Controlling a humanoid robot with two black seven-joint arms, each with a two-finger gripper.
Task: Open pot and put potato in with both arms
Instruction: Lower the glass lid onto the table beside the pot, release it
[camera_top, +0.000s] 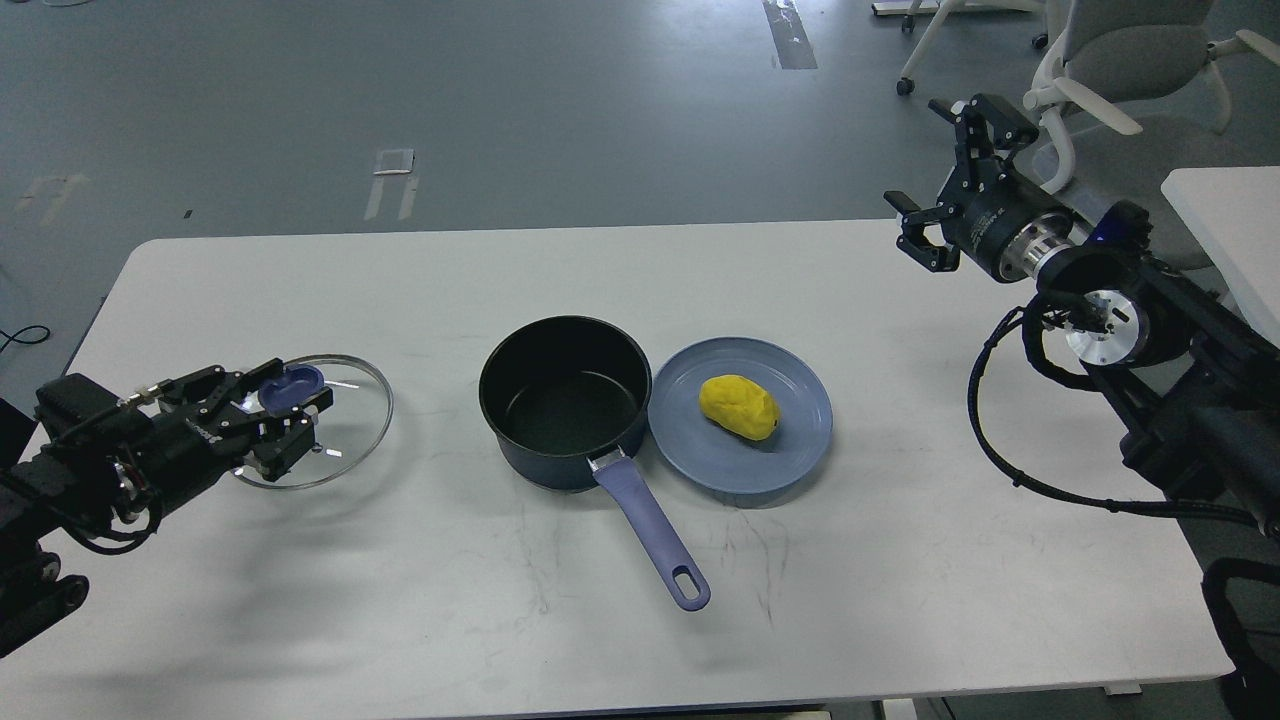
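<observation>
The dark blue pot (563, 400) stands open in the middle of the white table (850, 600), its blue handle (655, 545) pointing toward me. A yellow potato (738, 405) lies on a blue plate (790, 450) just right of the pot. My left gripper (278, 415) is shut on the blue knob of the glass lid (345, 410) and holds it low at the table's left side. My right gripper (950, 170) is open and empty, raised above the table's far right edge.
Office chairs (1120, 60) stand on the grey floor behind the right arm. Another white table (1230, 220) shows at the far right. The right arm's cables (1000, 440) hang over the table's right side.
</observation>
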